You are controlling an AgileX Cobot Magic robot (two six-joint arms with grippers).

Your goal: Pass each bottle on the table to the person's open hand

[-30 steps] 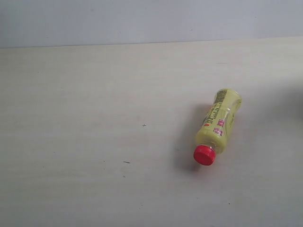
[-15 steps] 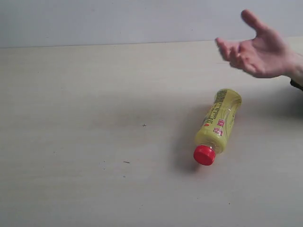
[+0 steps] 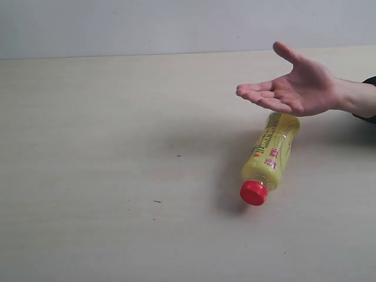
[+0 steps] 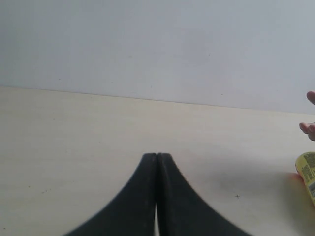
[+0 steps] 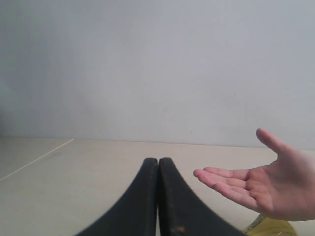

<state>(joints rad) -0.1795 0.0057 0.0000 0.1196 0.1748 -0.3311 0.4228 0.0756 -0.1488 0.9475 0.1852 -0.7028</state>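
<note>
One yellow bottle with a red cap (image 3: pixel 271 157) lies on its side on the pale table (image 3: pixel 117 176), cap toward the near edge; its base shows in the left wrist view (image 4: pixel 308 174) and a sliver in the right wrist view (image 5: pixel 270 227). The person's open hand (image 3: pixel 294 88) hovers palm up just above the bottle's base, reaching in from the right; it also shows in the right wrist view (image 5: pixel 261 187). My left gripper (image 4: pixel 157 156) and right gripper (image 5: pixel 158 161) are both shut and hold nothing, away from the bottle. Neither gripper shows in the exterior view. The other bottles are out of view.
A plain grey-white wall (image 3: pixel 176 23) stands behind the table's far edge. A few tiny dark specks (image 3: pixel 178 155) mark the tabletop left of the bottle.
The person's hand has come in from the right, swung lower and further left, and now sits palm up over the bottle's base. The bottle has not moved.
</note>
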